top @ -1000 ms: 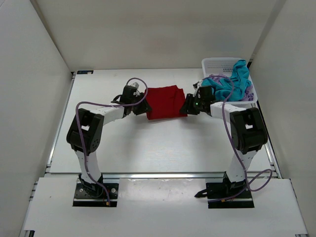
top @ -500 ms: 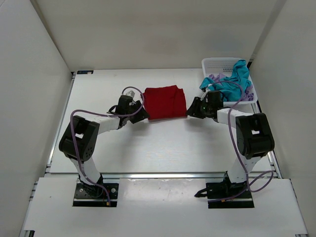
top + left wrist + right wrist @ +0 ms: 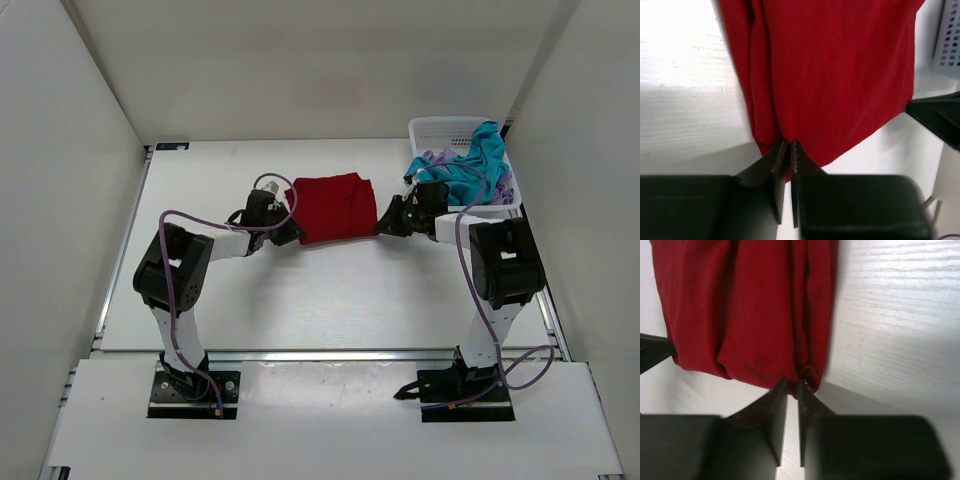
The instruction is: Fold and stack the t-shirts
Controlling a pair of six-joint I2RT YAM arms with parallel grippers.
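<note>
Three t-shirts show on my screens. The white table [image 3: 300, 300] carries a white mesh basket [image 3: 435, 128] at its far right corner, and the folded red t-shirt [image 3: 335, 205] lies flat toward the far edge, mid-width. The teal t-shirt [image 3: 470, 165] and lavender t-shirt [image 3: 432, 160] sit crumpled in the basket. My left gripper [image 3: 787, 145] pinches the red t-shirt's near left corner, jaws almost together. My right gripper [image 3: 792, 385] likewise nips its near right corner.
</note>
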